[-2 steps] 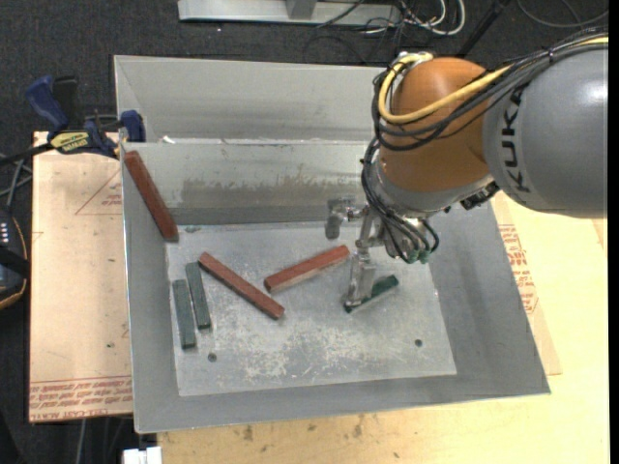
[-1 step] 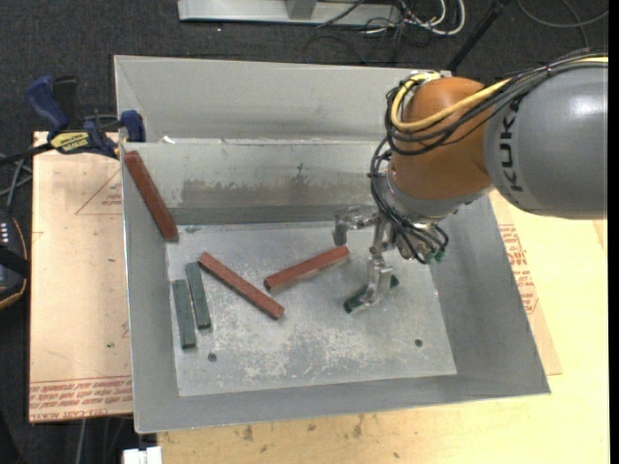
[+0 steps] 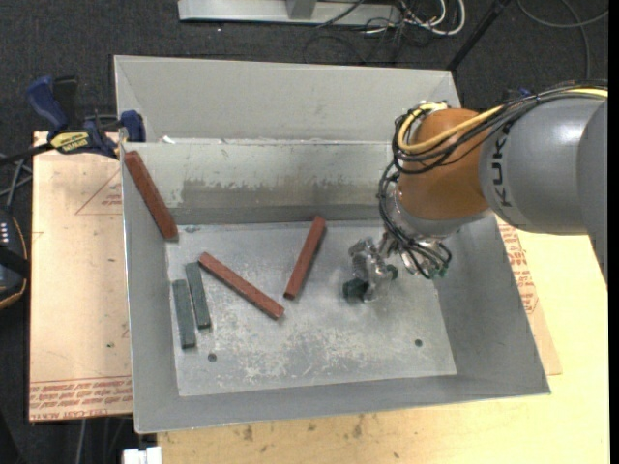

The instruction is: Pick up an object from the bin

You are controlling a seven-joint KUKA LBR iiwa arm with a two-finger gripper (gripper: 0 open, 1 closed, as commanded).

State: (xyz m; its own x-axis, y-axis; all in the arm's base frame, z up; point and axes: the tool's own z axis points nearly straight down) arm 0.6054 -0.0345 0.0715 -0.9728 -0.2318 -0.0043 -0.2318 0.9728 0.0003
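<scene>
Front of the bin: the bin [image 3: 319, 361] is grey metal, and its floor near the front rim is scuffed and speckled.
Left front: two grey strips [image 3: 191, 305] lie side by side, touching or nearly so, their long sides running away from the front rim. The one on the left sits a little nearer the front.
Middle left: a long brown stick [image 3: 242, 285] lies flat on a diagonal just beside the grey strips. Its far end points to the left wall and its near end points toward the middle of the floor.
Middle: a slanted brown stick [image 3: 306, 257] lies flat. Its near end comes close to the near end of the long brown stick, so the two make a rough V.
Right of middle: the gripper [image 3: 372, 274] is down low over the floor, near the slanted brown stick but apart from it.
Gripper state: I cannot tell whether it is open or closed, nor whether it has hold of anything.
Thing under it: a small dark lump [image 3: 359, 291] sits right at the gripper's tip. I cannot tell whether it is a loose thing or part of the tool.
Above the gripper: an orange cover [image 3: 440, 172] with cables [image 3: 418, 129] looped over it joins the grey arm [image 3: 551, 177], which comes in from the right.
Far left: a leaning brown stick [image 3: 150, 196] rests along the left wall, up toward the back corner.
Far end: the back wall [image 3: 280, 177] is streaked.
</scene>
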